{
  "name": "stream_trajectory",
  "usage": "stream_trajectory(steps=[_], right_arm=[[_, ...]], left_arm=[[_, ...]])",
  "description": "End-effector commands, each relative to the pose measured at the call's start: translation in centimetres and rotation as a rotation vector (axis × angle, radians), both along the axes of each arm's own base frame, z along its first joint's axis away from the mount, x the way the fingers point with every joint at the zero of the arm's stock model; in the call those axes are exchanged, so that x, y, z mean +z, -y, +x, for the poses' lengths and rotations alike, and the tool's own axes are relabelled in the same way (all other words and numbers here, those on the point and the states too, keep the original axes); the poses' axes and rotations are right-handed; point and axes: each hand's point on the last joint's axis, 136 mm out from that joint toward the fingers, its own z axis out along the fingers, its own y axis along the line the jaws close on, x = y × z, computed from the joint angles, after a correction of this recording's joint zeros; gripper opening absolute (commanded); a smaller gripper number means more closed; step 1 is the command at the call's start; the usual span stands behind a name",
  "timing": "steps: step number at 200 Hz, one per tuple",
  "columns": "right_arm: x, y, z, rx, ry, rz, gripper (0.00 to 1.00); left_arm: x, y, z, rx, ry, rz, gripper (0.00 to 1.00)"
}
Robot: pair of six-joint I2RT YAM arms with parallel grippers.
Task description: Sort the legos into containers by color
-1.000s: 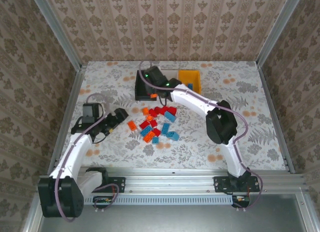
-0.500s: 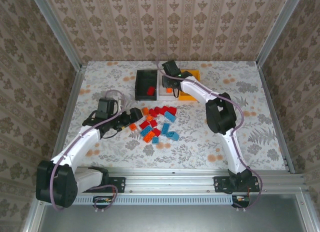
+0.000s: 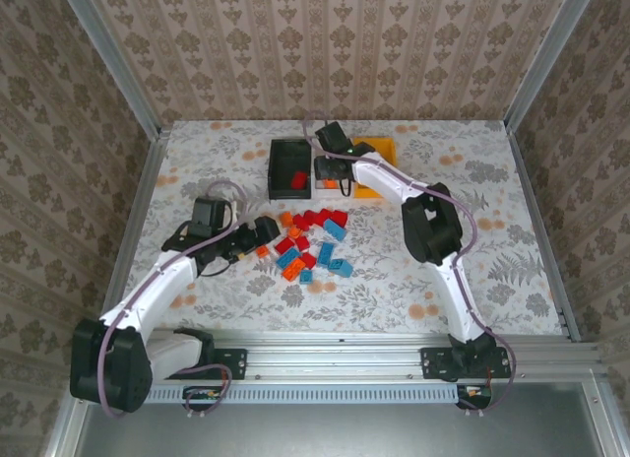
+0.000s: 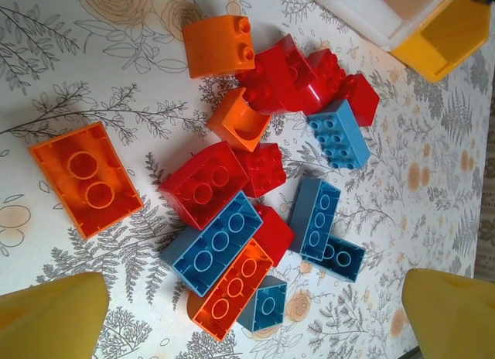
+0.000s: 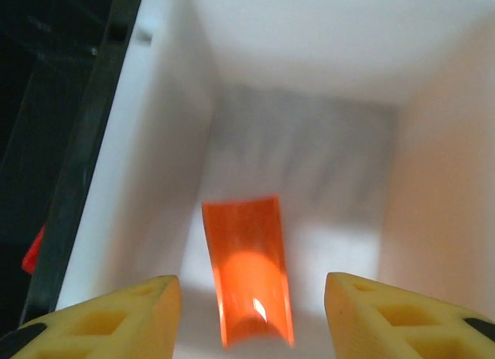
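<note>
The right hand (image 5: pixel 251 293) is positioned directly above the white bin (image 5: pixel 309 34), fingers about half open and still opening and holding nothing. An orange brick (image 5: pixel 247 274) lies on the floor of the white bin and is blurred, so it may not be at rest. The black bin (image 3: pixel 272 169) stands against the left side of the white bin and contains a red brick (image 3: pixel 298 178). The orange-yellow bin (image 3: pixel 382 150) stands on the opposite side. The left hand (image 4: pixel 247 305) hovers on the near side of the white bin, wide open and also empty, above the loose pile (image 4: pixel 255 189) of red, orange and blue bricks on the tabletop (image 3: pixel 463 230). Hazards, as judged:

1. The pile is tightly packed, so closing the left hand on it may trap two bricks of different colours. The single orange brick (image 4: pixel 85 177) lying apart from the pile is the safer target.
2. A sideways withdrawal of the right hand could catch a wall of the white bin and shift all three bins.
3. Orange bricks may be misdirected to the orange-yellow bin because the colours are similar.
</note>
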Motion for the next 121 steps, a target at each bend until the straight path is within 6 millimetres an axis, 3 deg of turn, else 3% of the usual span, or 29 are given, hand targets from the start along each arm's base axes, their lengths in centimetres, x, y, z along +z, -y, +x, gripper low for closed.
stream_trajectory(steps=[1,18,39,59,84,102,121], right_arm=[[8.2,0.1,-2.8,0.029,0.132,0.051,0.54],[9.5,0.5,-6.1,0.040,0.147,0.067,0.54],[7.4,1.5,-11.2,0.065,0.090,0.042,0.57],[4.1,2.6,-16.6,0.121,0.003,0.007,0.61],[0.7,2.3,-22.9,0.229,-0.113,-0.022,0.70],[-1.2,2.1,-26.0,0.253,-0.188,-0.055,0.74],[-3.0,1.8,-27.9,0.290,-0.229,-0.085,0.76]], left_arm=[[0.3,-0.7,-0.4,0.023,0.027,0.027,1.00],[-0.2,-0.6,-0.7,0.034,0.030,0.008,1.00],[-1.2,-0.2,-1.2,0.032,0.023,-0.022,1.00],[-2.1,0.2,-2.0,0.015,0.028,-0.030,1.00],[-2.9,0.9,-2.9,-0.010,0.037,-0.040,1.00],[-3.7,1.2,-3.0,-0.009,0.028,-0.041,1.00],[-4.3,1.4,-3.1,-0.013,0.008,-0.038,1.00]])
